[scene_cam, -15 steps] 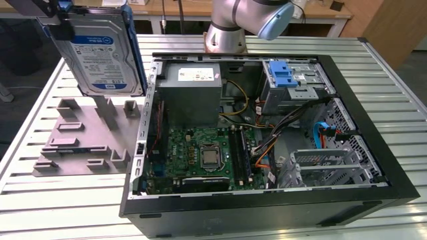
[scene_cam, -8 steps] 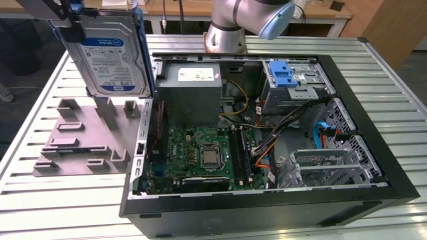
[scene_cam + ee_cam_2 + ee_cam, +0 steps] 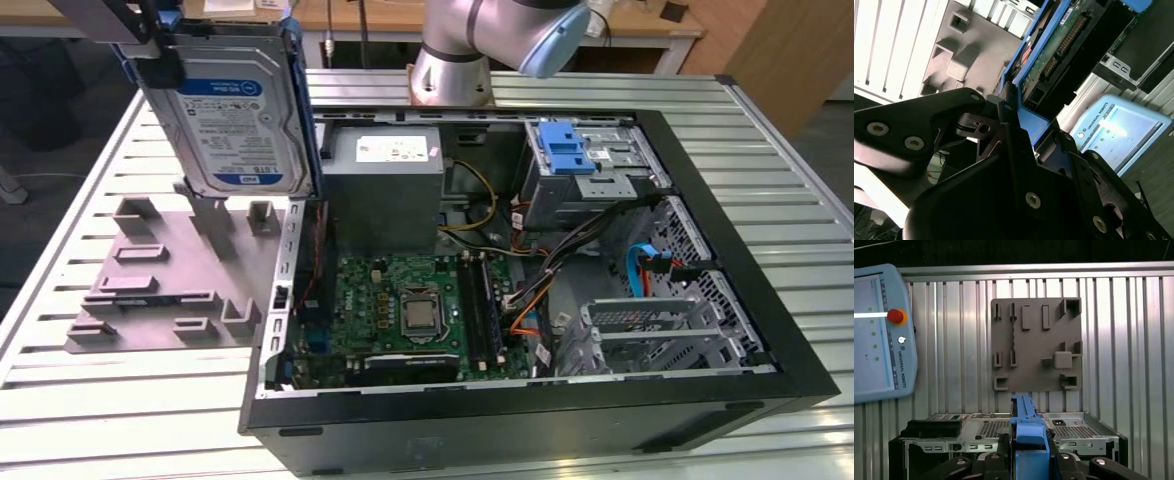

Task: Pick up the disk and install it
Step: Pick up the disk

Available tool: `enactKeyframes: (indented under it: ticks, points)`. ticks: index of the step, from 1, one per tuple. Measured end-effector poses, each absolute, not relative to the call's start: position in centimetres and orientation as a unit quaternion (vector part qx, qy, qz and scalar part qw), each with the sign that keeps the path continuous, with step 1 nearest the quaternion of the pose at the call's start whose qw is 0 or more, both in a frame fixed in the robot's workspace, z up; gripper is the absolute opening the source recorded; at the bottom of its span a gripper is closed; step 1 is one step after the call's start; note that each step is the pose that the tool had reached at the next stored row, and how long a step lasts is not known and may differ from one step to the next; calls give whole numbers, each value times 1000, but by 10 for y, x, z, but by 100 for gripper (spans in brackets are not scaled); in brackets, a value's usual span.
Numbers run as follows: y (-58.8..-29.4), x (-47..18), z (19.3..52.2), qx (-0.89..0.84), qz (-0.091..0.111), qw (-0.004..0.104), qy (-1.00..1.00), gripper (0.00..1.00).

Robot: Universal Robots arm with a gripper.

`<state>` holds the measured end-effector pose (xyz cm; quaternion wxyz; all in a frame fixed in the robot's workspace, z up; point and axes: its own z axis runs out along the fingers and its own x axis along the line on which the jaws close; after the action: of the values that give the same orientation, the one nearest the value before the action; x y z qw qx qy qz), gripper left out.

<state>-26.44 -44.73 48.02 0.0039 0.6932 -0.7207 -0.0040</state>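
Observation:
The disk (image 3: 234, 110), a silver-grey drive with a blue-and-white label and a blue carrier frame, hangs upright in the air at the exterior view's upper left. It is above the grey fixture plate (image 3: 160, 290) and beside the open computer case. My gripper (image 3: 144, 42) is shut on its upper end. In the second wrist view, black fingers (image 3: 1006, 115) clamp the blue frame, and the disk's green circuit board (image 3: 1064, 40) shows beyond them. In the first wrist view, the blue frame edge (image 3: 1026, 427) stands between the fingers of my gripper (image 3: 1029, 452).
The open computer case (image 3: 747, 250) lies on the slatted metal table (image 3: 107, 400). Inside it are a motherboard (image 3: 414, 310), a grey power supply box (image 3: 384, 160) and a silver drive cage with a blue latch (image 3: 577, 150). A teach pendant (image 3: 879, 335) lies on the table.

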Motion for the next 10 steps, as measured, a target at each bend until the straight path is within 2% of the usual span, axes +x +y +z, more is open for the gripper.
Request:
enactKeyframes:
  ticks: [10]
  points:
    - [-447, -248, 480, 693, -4, 4, -721, 36]
